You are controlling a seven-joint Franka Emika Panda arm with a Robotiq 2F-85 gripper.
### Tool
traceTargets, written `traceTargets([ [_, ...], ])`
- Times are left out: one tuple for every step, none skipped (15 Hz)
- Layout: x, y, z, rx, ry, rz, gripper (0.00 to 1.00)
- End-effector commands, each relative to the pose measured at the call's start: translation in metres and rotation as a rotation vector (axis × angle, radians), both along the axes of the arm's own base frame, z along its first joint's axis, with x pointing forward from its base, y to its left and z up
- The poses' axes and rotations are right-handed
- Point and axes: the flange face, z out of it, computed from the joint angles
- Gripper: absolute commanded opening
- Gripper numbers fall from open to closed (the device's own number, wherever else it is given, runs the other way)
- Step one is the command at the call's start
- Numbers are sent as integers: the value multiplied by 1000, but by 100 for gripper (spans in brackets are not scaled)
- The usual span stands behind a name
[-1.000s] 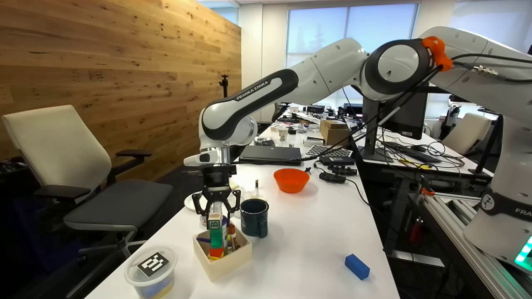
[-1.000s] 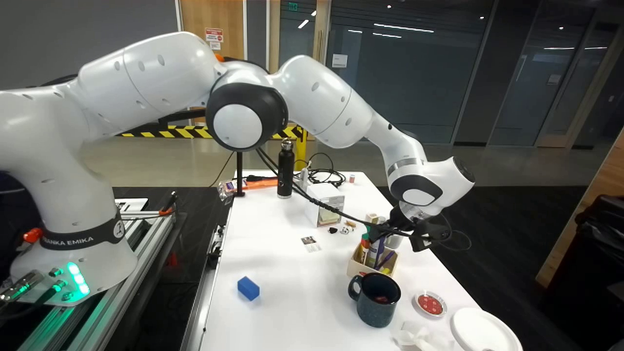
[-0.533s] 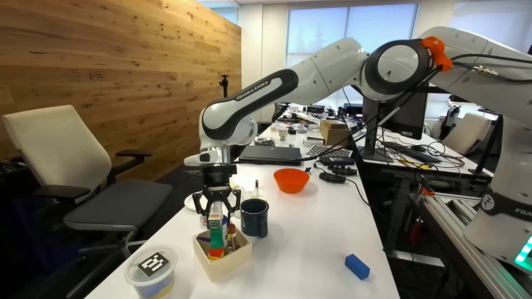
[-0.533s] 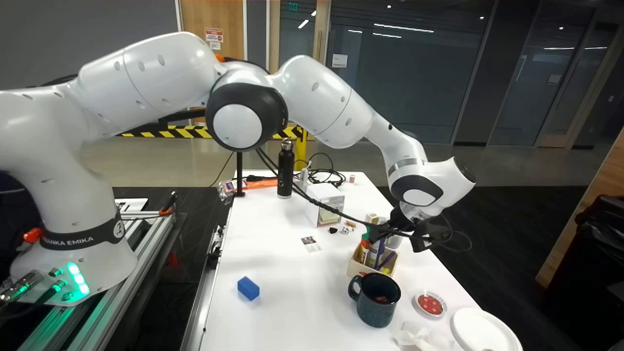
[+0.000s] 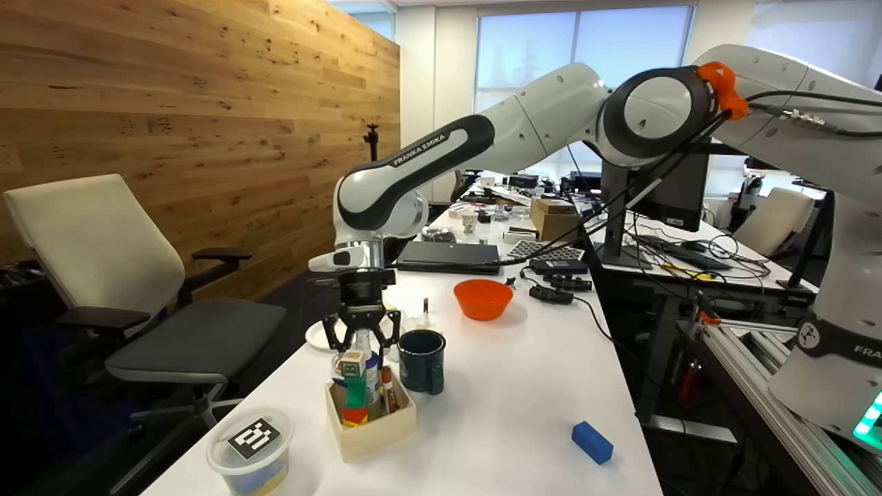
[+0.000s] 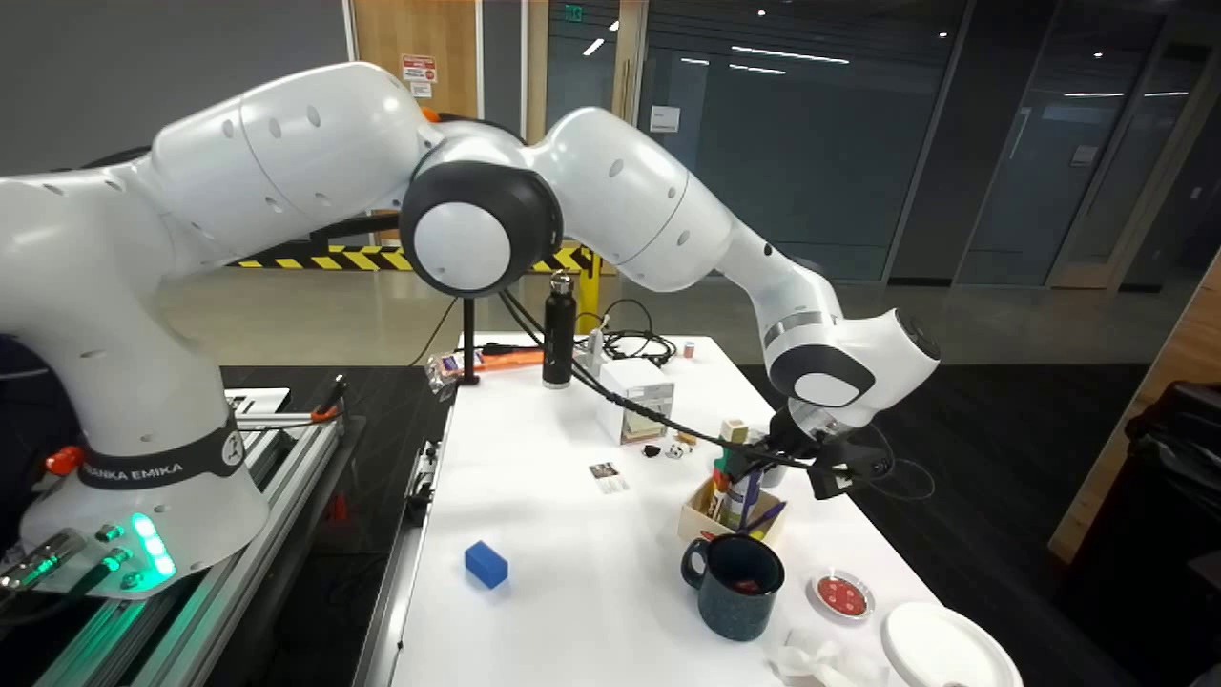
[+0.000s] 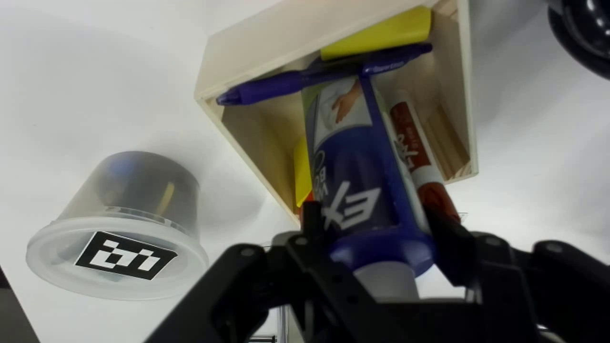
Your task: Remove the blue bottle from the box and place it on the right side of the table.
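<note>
The blue bottle [image 7: 352,181], dark blue with white lettering and a pale cap, stands in the box among other items. It also shows in both exterior views [image 5: 373,379] [image 6: 741,498]. The light-wood box [image 5: 379,441] rests on the white table [image 5: 496,413] and shows in the wrist view [image 7: 267,43]. My gripper [image 7: 376,226] points down over the box, with a finger on each side of the bottle's upper part, closed against it. In the exterior views the gripper [image 5: 364,359] partly hides the bottle's top. The bottle's lower end is inside the box.
A dark mug [image 5: 422,362] stands close beside the box. A lidded tub [image 5: 249,448] is nearby. A purple pen [image 7: 295,81], a red-brown marker [image 7: 414,147] and a toy block stack [image 5: 355,389] share the box. A blue block [image 5: 592,442] and an orange bowl [image 5: 483,299] are on the table.
My gripper has shifted slightly and its fingers have stayed closed around the bottle. The box has turned a little, and the block stack, pen and bottle inside it have shifted.
</note>
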Motion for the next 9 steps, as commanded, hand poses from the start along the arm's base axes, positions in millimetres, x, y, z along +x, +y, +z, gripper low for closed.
traceTargets([
  [5,-3,6,-5,-7,-10,31],
  [5,-3,7,-7,-7,-11,31],
  [5,-3,7,-7,-8,-11,31],
  [5,-3,8,-9,-8,-12,31],
  [6,-4,9,-9,-11,-13,31],
  [6,-4,11,-13,-12,-16,31],
  [7,-5,13,-13,-13,-18,31],
  [7,-5,15,-16,-16,-21,31],
  [8,-6,19,-20,-19,-23,31],
])
